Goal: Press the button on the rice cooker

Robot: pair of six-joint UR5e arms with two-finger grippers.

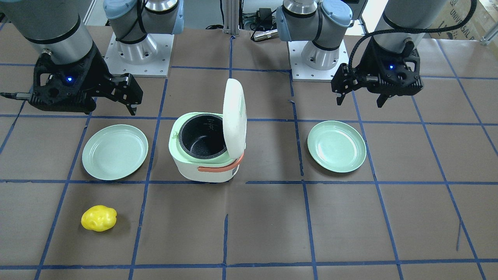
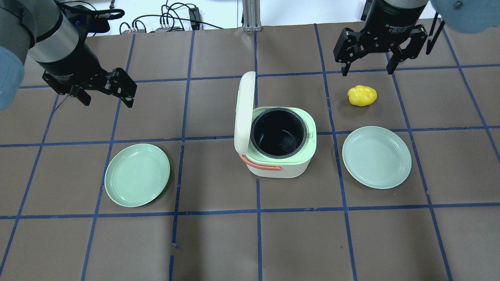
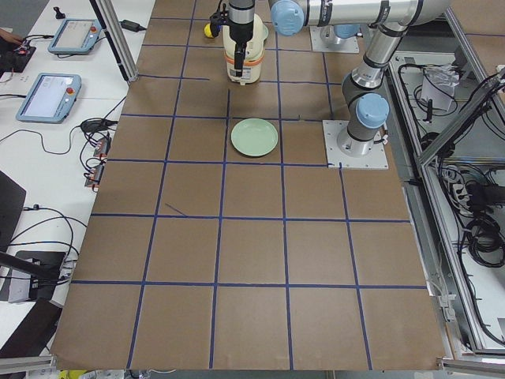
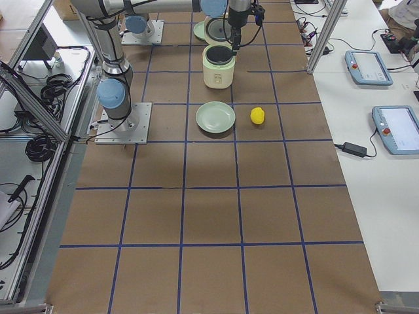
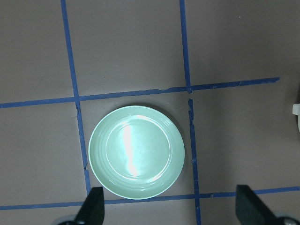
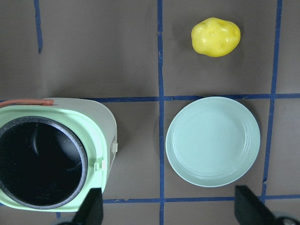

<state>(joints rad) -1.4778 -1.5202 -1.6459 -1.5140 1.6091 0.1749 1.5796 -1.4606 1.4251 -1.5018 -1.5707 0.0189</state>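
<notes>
The rice cooker [image 1: 202,163] stands mid-table, white body, pale green rim, orange handle. Its lid [image 1: 235,116] stands open and upright and the black inner pot [image 2: 278,132] is empty. A small white latch button [image 6: 114,147] sits on the cooker's side facing my right plate. My left gripper [image 2: 108,102] is open and empty, high above the table, well left of the cooker. My right gripper [image 2: 367,71] is open and empty, high up to the cooker's right. In the right wrist view the cooker [image 6: 51,154] lies at the lower left.
A green plate [image 2: 137,174] lies left of the cooker, directly under the left wrist camera [image 5: 136,152]. A second green plate [image 2: 377,157] lies right of the cooker. A yellow lumpy object [image 2: 362,95] lies beyond that plate.
</notes>
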